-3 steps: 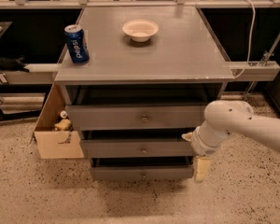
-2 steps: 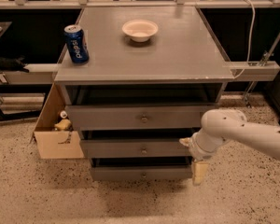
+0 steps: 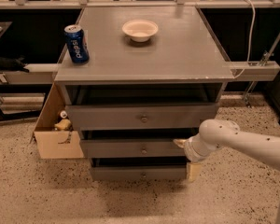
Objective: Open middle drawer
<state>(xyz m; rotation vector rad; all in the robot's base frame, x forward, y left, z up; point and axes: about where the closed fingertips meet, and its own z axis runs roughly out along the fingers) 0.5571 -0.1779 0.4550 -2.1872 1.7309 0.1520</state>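
The gripper (image 3: 187, 156) is hanging just beside the middle drawer (image 3: 126, 149), at its right end; the knob (image 3: 143, 150) is sitting well apart from it. The gripper is wide open.

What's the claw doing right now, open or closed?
Claw: open. It sits at the right end of the middle drawer, off to the side of the knob.

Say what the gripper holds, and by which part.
Nothing: the gripper is at the right end of the middle drawer, away from its knob.
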